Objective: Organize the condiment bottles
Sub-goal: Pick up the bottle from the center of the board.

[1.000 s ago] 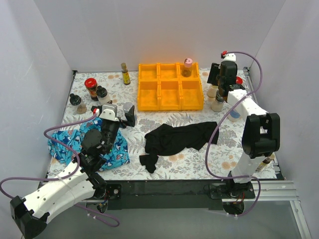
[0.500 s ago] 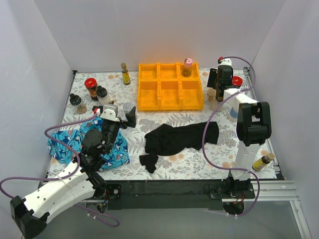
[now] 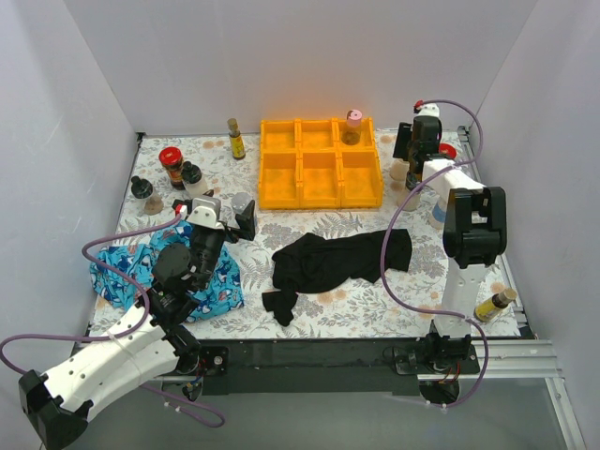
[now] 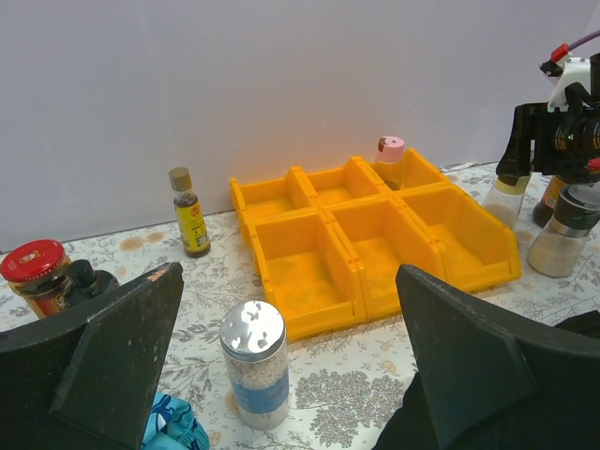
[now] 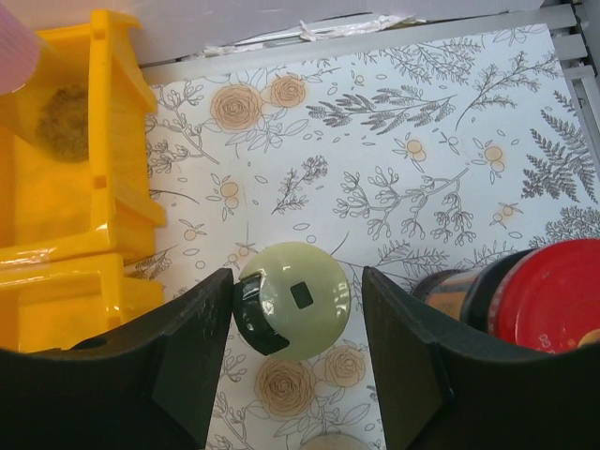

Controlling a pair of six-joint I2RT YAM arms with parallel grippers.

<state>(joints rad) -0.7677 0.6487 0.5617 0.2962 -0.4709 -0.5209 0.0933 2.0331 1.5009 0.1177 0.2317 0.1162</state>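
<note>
condiment bottles (image 3: 172, 161) are standing scattered on the floral tabletop (image 3: 375, 300) inside white walls (image 3: 281, 56), left gripper (image 3: 228, 216) gaping wide, only the right wrist view showing the right gripper (image 5: 297, 279) loosely straddling a green-capped bottle (image 5: 292, 305).

A red-lidded jar (image 5: 548, 295) crowds the right gripper (image 5: 295, 286) on its outer side, the orange tray (image 5: 112, 202) on its inner; bare floral cloth (image 5: 394, 141) lies open beyond the pale-capped bottle (image 5: 302, 298) between its spread fingers
</note>
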